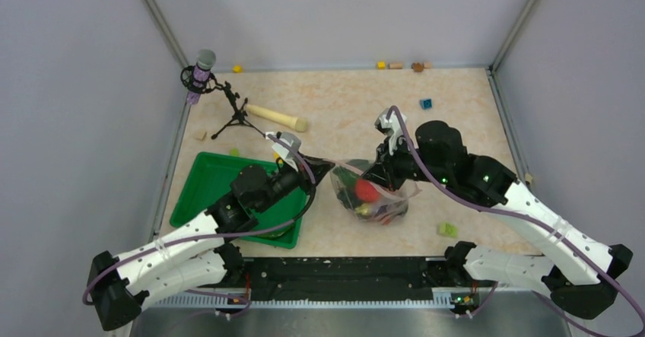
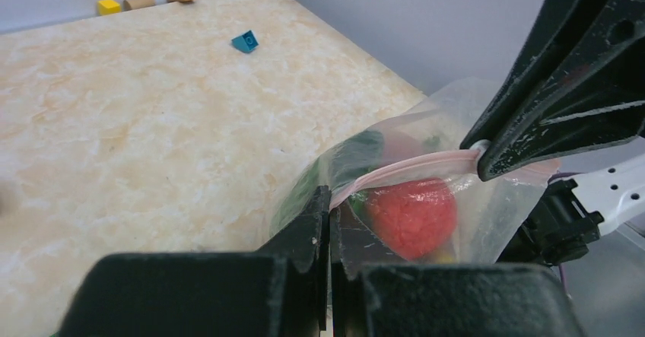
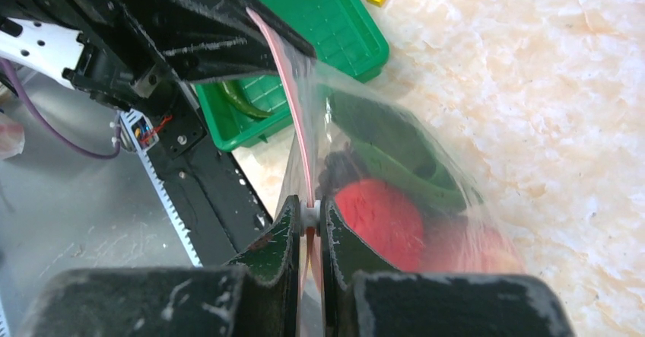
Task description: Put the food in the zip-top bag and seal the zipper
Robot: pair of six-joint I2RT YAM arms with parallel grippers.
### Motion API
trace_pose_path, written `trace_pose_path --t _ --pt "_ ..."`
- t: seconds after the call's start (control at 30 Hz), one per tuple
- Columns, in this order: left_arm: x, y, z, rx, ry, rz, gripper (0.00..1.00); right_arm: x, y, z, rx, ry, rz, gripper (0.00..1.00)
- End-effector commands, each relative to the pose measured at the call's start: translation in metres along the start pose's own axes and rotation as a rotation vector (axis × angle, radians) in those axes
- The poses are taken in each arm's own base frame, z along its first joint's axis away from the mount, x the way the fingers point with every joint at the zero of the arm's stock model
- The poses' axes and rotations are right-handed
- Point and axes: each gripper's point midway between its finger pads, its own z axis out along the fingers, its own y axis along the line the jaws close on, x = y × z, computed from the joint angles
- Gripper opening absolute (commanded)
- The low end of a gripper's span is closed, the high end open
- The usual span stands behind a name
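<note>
The clear zip-top bag [image 1: 380,197] hangs between my two grippers near the table's front middle. Inside it I see food: a red strawberry [image 1: 366,191], green bok choy [image 3: 395,151] and dark pieces. The pale pink zipper [image 2: 411,166] is stretched taut between the grippers. My left gripper [image 1: 325,168] is shut on the zipper's left end, as the left wrist view [image 2: 330,200] shows. My right gripper [image 1: 378,171] is shut on the small white slider of the zipper [image 3: 309,214], partway along the strip.
A green tray [image 1: 207,183] lies under the left arm, with a green item in it [image 3: 242,100]. A beige rolling pin [image 1: 275,117] and a microphone on a tripod [image 1: 204,71] stand at the back left. Small blocks lie at the back [image 1: 426,103] and front right [image 1: 447,230].
</note>
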Motion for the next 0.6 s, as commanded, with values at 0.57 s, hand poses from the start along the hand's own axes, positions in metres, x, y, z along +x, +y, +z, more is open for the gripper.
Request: trace_pose_path --t 0.57 --pt "-0.028 0.084 -0.029 -0.476 -0.187 -0.062 0.0 0.021 -0.006 -0.017 0.027 0.01 -0.03 0.0"
